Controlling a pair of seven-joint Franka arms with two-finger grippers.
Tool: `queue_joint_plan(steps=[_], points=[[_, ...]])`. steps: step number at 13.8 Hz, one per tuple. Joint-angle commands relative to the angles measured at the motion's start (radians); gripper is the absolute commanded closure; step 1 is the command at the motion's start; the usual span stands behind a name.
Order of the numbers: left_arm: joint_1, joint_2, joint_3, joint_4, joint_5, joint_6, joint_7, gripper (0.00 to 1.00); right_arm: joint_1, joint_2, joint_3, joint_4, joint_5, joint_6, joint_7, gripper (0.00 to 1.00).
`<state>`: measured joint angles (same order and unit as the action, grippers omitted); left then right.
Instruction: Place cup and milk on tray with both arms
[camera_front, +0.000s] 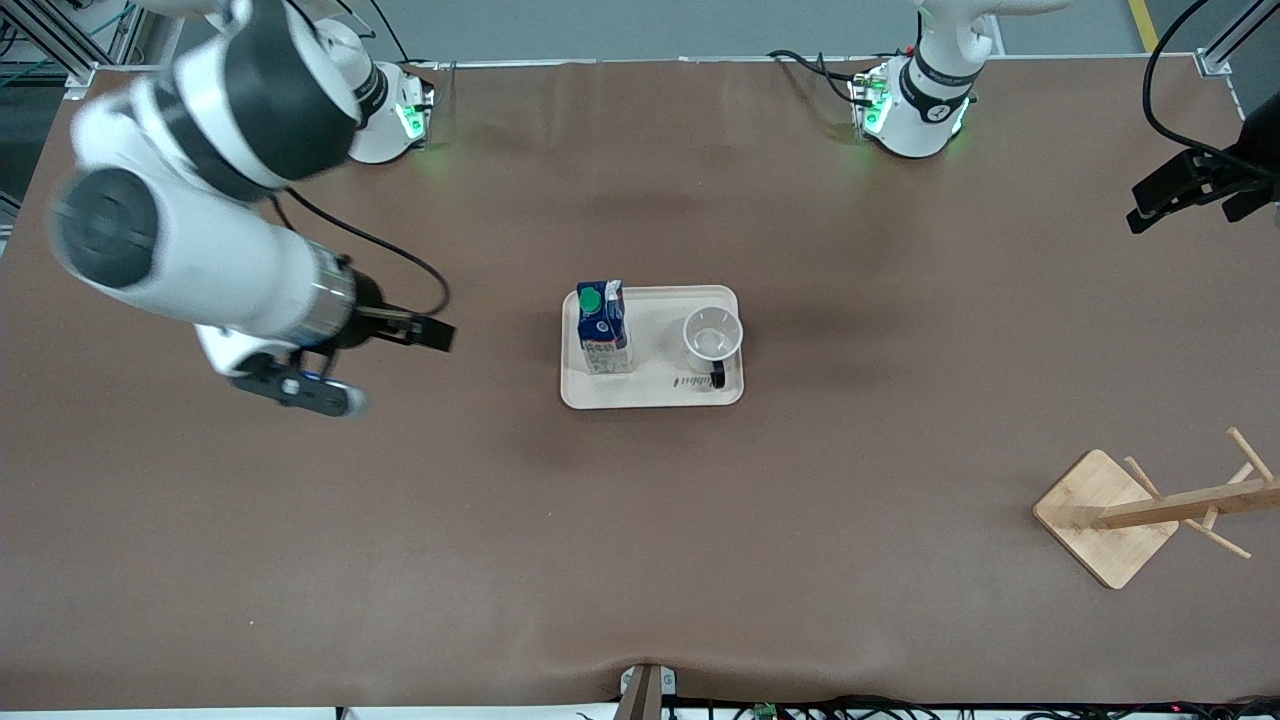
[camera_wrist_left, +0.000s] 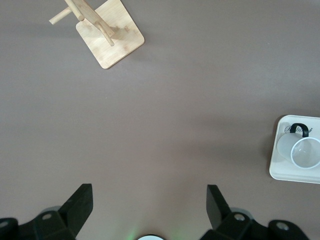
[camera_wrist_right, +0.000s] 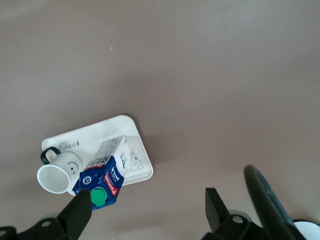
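Note:
The cream tray (camera_front: 652, 392) lies in the middle of the table. The milk carton (camera_front: 603, 327) stands upright on it at the right arm's end. The white cup (camera_front: 712, 335) stands upright on it at the left arm's end, black handle toward the front camera. My right gripper (camera_front: 430, 332) is open and empty, up over bare table toward the right arm's end from the tray. Its view shows the milk (camera_wrist_right: 102, 172), cup (camera_wrist_right: 57, 170) and tray (camera_wrist_right: 136, 136) past its gripper (camera_wrist_right: 147, 207). My left gripper (camera_front: 1185, 212) is open and empty over the table's left-arm end; its view (camera_wrist_left: 148, 197) shows the cup (camera_wrist_left: 305, 150) and tray (camera_wrist_left: 295, 172).
A bamboo mug rack (camera_front: 1110, 515) stands near the front camera at the left arm's end, with pegs sticking out; it also shows in the left wrist view (camera_wrist_left: 112, 37). A black cable (camera_front: 400, 255) hangs from the right arm. Brown tabletop surrounds the tray.

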<state>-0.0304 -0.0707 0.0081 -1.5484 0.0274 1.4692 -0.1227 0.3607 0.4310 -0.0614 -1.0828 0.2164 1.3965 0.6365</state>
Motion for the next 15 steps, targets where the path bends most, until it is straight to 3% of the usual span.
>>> queue_joint_plan(steps=[1, 5, 10, 15], points=[[-0.006, -0.004, 0.001, 0.001, 0.011, 0.002, -0.009, 0.00, -0.025, -0.098, -0.017, -0.022, -0.078, -0.049, -0.011, 0.00], [-0.008, -0.003, 0.000, 0.001, 0.011, 0.002, -0.009, 0.00, -0.097, -0.194, -0.018, -0.052, -0.113, -0.154, -0.184, 0.00], [-0.006, -0.009, -0.045, 0.004, 0.009, -0.015, -0.009, 0.00, -0.111, -0.403, -0.021, -0.288, -0.313, -0.120, -0.343, 0.00], [0.000, -0.008, -0.054, 0.002, 0.009, -0.017, -0.009, 0.00, -0.327, -0.452, -0.031, -0.333, -0.267, -0.119, -0.606, 0.00]])
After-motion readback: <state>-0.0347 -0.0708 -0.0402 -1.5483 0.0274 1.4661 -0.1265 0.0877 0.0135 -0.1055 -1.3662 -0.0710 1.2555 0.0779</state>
